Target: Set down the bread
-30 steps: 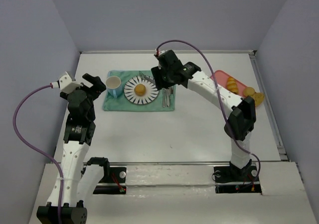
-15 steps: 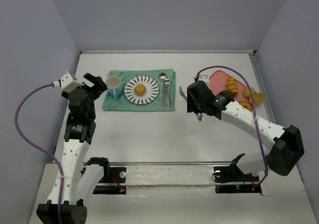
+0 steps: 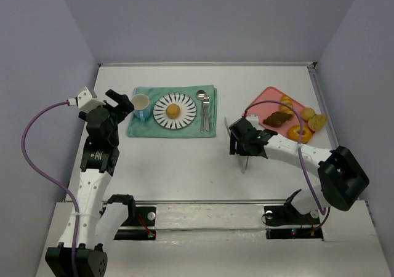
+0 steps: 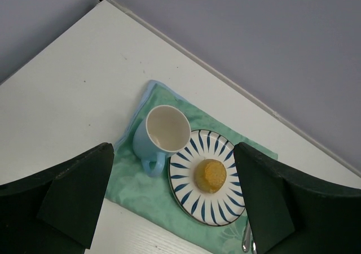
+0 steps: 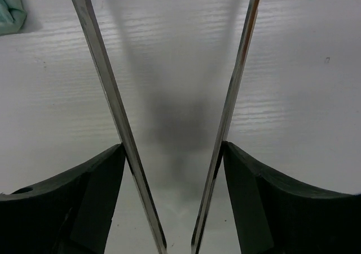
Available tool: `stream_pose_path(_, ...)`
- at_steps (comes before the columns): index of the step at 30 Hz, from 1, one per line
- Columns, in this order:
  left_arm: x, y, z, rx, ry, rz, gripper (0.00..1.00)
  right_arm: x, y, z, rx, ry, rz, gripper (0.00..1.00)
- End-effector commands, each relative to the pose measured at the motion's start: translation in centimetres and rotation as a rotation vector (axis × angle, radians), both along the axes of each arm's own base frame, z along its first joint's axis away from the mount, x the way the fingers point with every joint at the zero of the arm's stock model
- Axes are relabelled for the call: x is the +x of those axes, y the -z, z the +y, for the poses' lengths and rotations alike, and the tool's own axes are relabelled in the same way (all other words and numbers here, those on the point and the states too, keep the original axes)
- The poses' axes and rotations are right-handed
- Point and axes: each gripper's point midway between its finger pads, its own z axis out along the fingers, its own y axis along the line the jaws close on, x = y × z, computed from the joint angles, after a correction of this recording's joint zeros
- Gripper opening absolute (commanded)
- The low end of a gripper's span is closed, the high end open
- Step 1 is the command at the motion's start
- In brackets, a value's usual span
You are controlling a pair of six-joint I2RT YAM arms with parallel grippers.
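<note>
The bread, a small round golden bun, lies in the middle of the blue-striped white plate on the green mat. The left wrist view shows the bread on the plate too. My right gripper holds metal tongs, low over bare table, well to the right of the plate. The tongs stand spread and hold nothing between my right gripper's fingers. My left gripper is open and empty, left of the cup, and it frames the cup and plate in its wrist view.
A light blue cup stands upright left of the plate, on the green mat. A spoon and fork lie on the mat's right side. A red tray at the right holds a dark pastry and several rolls.
My right arm has swung from beside the plate to the right and nearer, carrying the tongs. The bread stays on the plate. The left arm has barely moved.
</note>
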Motion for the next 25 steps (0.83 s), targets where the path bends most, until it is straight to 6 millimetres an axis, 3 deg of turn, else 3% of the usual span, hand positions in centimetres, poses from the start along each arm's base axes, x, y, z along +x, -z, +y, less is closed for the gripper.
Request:
stream_pose_path(1, 0.2, -2.0, -0.2, -0.019, 0.008, -0.056, 0.99, 0.8, -0.2, 1.1, 0.076, 0.023, -0.049, 0.82)
stream_pose_path(2, 0.3, -1.9, -0.3, -0.021, 0.01, -0.053, 0.99, 0.9, -0.5, 1.1, 0.073, 0.017, -0.055, 0.95)
stream_pose_path(3, 0.4, -2.0, -0.3, -0.019, 0.012, -0.051, 0.99, 1.0, -0.8, 1.1, 0.075, 0.013, -0.064, 1.0)
stream_pose_path(6, 0.7, -1.8, -0.3, -0.023, 0.012, -0.035, 0.99, 1.7, -3.5, 1.5, 0.106, -0.007, -0.125, 1.0)
stream_pose_path(8, 1.0, -1.6, -0.5, -0.033, 0.015, -0.027, 0.99, 2.6, -6.7, 1.8, 0.134, -0.025, -0.201, 1.0)
stream_pose_path(15, 2.4, -2.1, -0.6, -0.035, 0.014, -0.011, 0.99, 4.7, -16.7, -0.6, 0.147, 0.081, -0.467, 1.0)
stream_pose_path(19, 2.9, -2.0, -0.1, -0.031, -0.019, 0.014, 0.99, 5.3, -19.1, -2.0, 0.115, 0.141, -0.548, 1.0)
stream_pose_path(25, 3.6, -1.6, 0.6, -0.034, -0.062, 0.038, 0.99, 6.4, -19.5, -2.4, 0.031, 0.145, -0.564, 1.0)
